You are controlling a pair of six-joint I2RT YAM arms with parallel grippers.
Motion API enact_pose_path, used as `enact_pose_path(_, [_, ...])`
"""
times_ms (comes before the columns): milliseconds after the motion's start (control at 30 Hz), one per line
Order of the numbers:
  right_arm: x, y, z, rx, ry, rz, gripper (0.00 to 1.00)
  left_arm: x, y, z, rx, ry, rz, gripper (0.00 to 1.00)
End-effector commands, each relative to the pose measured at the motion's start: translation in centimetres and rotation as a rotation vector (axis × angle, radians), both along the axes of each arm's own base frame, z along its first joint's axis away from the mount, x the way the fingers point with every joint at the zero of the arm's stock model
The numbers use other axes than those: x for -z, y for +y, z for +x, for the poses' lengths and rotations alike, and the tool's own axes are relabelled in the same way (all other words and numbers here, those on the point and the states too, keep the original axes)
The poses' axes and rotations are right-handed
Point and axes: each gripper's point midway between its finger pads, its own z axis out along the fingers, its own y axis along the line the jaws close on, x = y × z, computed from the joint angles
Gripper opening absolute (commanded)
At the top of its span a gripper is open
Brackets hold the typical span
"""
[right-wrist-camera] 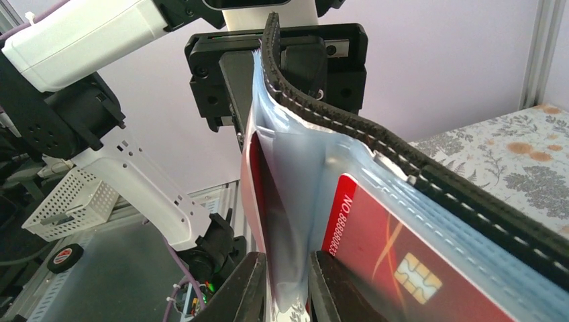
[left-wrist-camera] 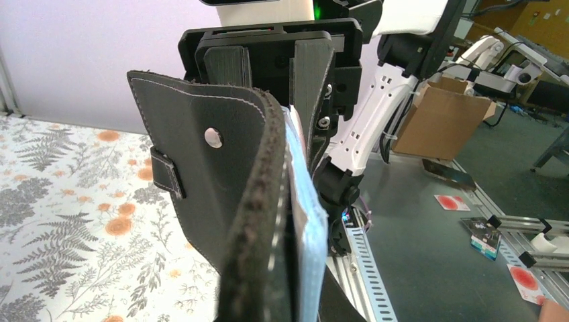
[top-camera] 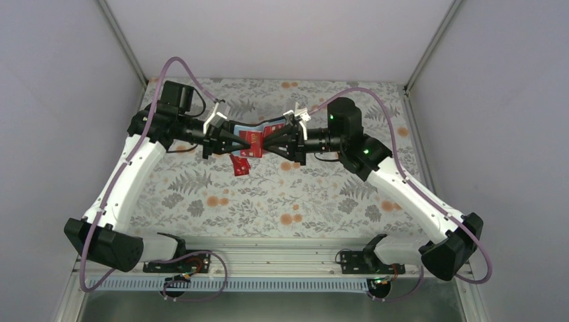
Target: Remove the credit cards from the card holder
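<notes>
- White walls box in a table [top-camera: 322,194] covered with a fern-and-flower cloth; one red credit card [top-camera: 240,165] lies flat on it, just below where my two arms meet
- The card holder [left-wrist-camera: 201,168] hangs in the air between the arms, well above the cloth, with its black stitched cover on one side and its light blue inner face [right-wrist-camera: 302,174] on the other
- My left gripper [right-wrist-camera: 268,64] is clenched on one end of the black cover; the stitched rim runs straight in between its fingers
- My right gripper [right-wrist-camera: 285,295] is part open at the opposite end, not yet closed on the blue lining; a red edge sits against one finger, but I cannot tell whether a card is between the fingers or only the lining
- Two more cards show inside: a chip card [right-wrist-camera: 382,261] tucked in the blue pocket against the cover, and a second red card [right-wrist-camera: 257,181] behind the blue flap
- I judge the step in hand to be drawing the next card out, with at least two left to remove
- To do it well I would use the left as a firm anchor and make sure the right has red plastic, not just lining
- Then I would pull slowly along the pocket's length, straight away from the left gripper; a sideways tug would likely bend the flap or drag the holder out of the left fingers
</notes>
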Motion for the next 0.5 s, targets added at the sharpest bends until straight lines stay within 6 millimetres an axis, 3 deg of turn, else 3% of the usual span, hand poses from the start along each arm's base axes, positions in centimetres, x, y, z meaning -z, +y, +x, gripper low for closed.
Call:
enact_pose_path(0, [-0.3,0.4,0.8,0.012,-0.007,0.013,0.19,-0.9,0.0,-0.9,0.031,-0.02,-0.04,0.02])
enact_pose_path(233, [0.4,1.2,1.7,0.042,0.022,0.005,0.2,-0.1,-0.1,-0.1,0.002,-0.001,-0.014,0.02])
enact_pose_path(467, [0.1,1.5,1.6,0.028,0.02,0.013,0.04,0.0,0.0,-0.4,0.004,-0.006,-0.014,0.02])
